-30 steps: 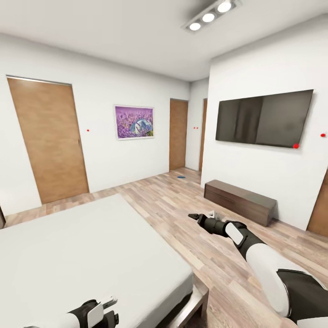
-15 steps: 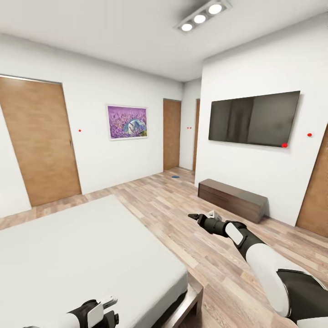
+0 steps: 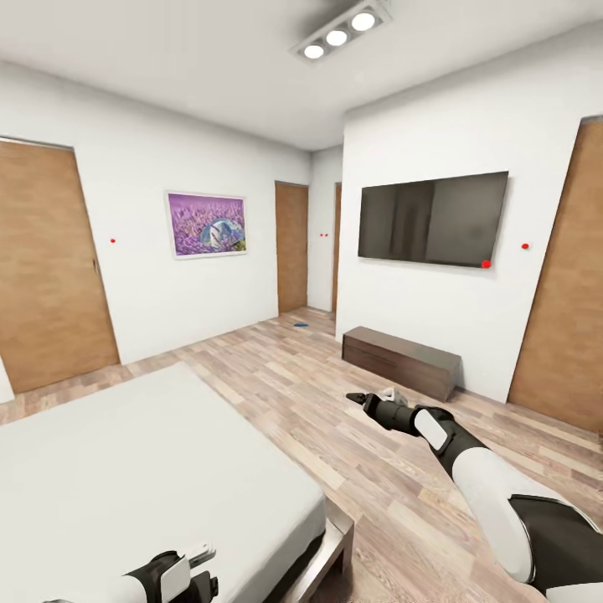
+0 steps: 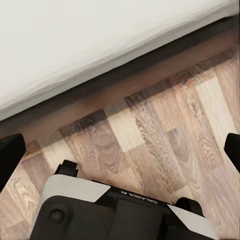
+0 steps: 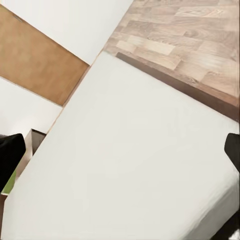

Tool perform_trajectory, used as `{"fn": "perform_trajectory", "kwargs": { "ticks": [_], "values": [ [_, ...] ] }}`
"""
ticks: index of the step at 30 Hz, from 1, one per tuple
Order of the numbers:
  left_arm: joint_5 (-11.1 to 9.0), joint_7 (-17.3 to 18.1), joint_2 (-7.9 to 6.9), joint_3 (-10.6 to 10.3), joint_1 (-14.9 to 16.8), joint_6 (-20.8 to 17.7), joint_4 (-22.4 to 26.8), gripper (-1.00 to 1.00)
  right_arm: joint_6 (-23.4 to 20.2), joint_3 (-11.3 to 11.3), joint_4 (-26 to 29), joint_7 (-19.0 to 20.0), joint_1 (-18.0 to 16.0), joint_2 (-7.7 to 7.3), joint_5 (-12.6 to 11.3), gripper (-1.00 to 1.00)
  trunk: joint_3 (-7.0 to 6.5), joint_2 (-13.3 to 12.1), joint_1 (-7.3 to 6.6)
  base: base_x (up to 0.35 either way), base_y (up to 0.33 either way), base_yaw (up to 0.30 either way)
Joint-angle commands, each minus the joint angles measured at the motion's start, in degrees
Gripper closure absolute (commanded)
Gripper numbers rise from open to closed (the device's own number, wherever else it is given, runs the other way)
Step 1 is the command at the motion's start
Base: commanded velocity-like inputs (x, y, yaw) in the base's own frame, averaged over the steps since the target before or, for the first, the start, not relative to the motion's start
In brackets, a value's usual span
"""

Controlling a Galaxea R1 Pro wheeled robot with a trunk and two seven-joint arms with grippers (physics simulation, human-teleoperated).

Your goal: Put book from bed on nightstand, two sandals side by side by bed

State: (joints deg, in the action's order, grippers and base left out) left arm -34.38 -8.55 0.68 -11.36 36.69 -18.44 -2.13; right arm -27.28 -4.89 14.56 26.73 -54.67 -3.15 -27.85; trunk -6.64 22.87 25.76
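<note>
The robot's right arm reaches forward over the wood-plank floor, its white forearm and black wrist stretched toward the middle of the bedroom, the right gripper held level above the planks with its dark fingers pointing away; in the right wrist view the two fingertips sit at opposite edges of the frame, spread wide with nothing between them. The left gripper is low at the near edge of the head view, over the corner of the bed; its wrist camera shows black fingertips far apart at either side, above the floor just beside the bed's dark frame.

The bed is a broad, low slab, its off-white mattress smooth and plain, carried on a dark brown wooden frame whose corner juts out by the floor. The floor is light brown, grained planks in mixed tones. A low, dark wood bench stands against the white wall under a flat black television (glossy, rectangular). Plain brown doors break up the walls, and a framed purple picture hangs between two of them.

One small, flat, bright blue sandal lies on the floor far off by the distant doorway, well apart from the bed; its straps are too small to make out.
</note>
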Motion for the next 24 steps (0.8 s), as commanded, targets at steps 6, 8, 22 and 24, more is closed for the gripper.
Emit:
{"fn": "perform_trajectory", "kwargs": {
  "ticks": [6, 8, 22, 24],
  "values": [
    [-0.60, -0.14, 0.03, -0.43, 0.05, -0.11, -0.08, -1.00, -0.51, -0.48, 0.03, 0.08, 0.00, 0.00, -0.01, -1.00, 0.03, 0.05, 0.02, 0.000, 0.000, -0.289],
    [-0.60, -0.14, 0.03, -0.43, 0.05, -0.11, -0.07, -1.00, -0.50, -0.48, 0.03, 0.08, 0.00, -0.01, -0.01, -1.00, 0.03, 0.05, 0.02, 0.000, 0.000, -0.296],
    [-0.63, -0.15, 0.03, -0.42, 0.05, -0.11, -0.11, -1.00, -0.49, -0.48, 0.03, 0.08, 0.00, -0.09, -0.01, -1.00, 0.03, 0.05, 0.02, 0.000, 0.000, -0.290],
    [-0.64, -0.15, 0.03, -0.42, 0.05, -0.11, -0.13, -1.00, -0.49, -0.48, 0.03, 0.08, 0.00, -0.09, -0.01, -1.00, 0.03, 0.05, 0.02, 0.000, 0.000, -0.165]
  ]
}}
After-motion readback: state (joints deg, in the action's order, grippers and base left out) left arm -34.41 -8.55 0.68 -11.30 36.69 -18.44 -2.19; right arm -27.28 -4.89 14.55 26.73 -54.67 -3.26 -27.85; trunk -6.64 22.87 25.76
